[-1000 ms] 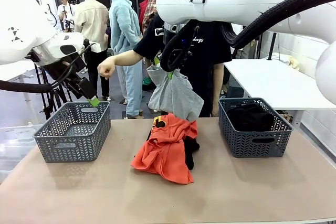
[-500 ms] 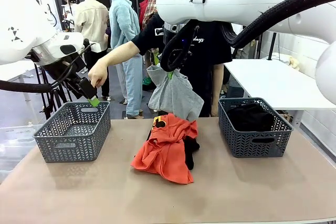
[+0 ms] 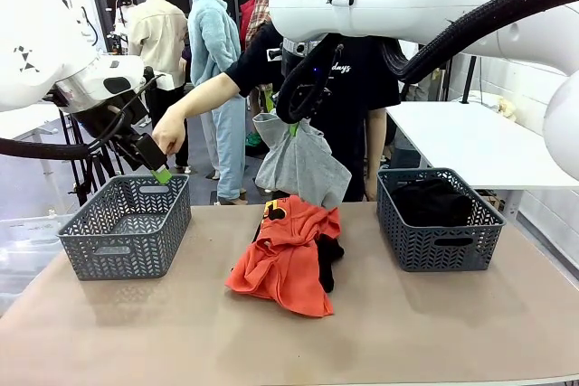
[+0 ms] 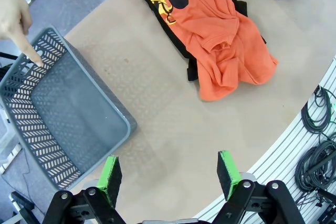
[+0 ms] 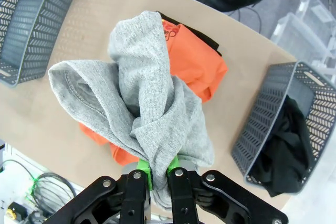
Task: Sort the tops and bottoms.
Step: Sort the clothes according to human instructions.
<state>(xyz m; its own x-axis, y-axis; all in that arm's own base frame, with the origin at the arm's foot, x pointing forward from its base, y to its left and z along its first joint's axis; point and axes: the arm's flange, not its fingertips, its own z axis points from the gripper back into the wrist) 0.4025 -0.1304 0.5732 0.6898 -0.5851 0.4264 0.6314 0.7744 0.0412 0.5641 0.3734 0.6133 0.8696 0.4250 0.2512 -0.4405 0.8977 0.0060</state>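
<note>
Now, against a second ago: the person's hand (image 3: 168, 137) has dropped from a raised fist to the far rim of the left basket (image 3: 99, 255). In the left wrist view a finger points down onto that rim. Half a second ago it was already about there. Nothing else has shifted: both arms and all the cloth lie as before.

All places below are taken from the orange-red top (image 3: 285, 259), which lies crumpled at the middle of the table (image 3: 181, 332).

- Person: at the far side, beyond the orange-red top, one arm stretched to my left.
- Left basket: well to the left of the orange-red top, nothing in it.
- Right basket (image 3: 443, 246): well to the right of it, with black bottoms (image 3: 434, 201) heaped inside.
- Grey top (image 3: 298, 164): hanging bunched above and just behind the orange-red top. I cannot tell whether its hem touches it.
- Black cloth (image 3: 329, 255): under the orange-red top, showing along its right edge.
- Right gripper (image 5: 157, 174): above the orange-red top, clenched on a fold of the grey top.
- Left gripper (image 4: 168, 169): far to the left, over the left basket's far rim, jaws spread wide and gripping nothing.

In the way: the person's hand sits just beside the left gripper at that rim. From the front the hanging grey top covers part of the person's torso.
</note>
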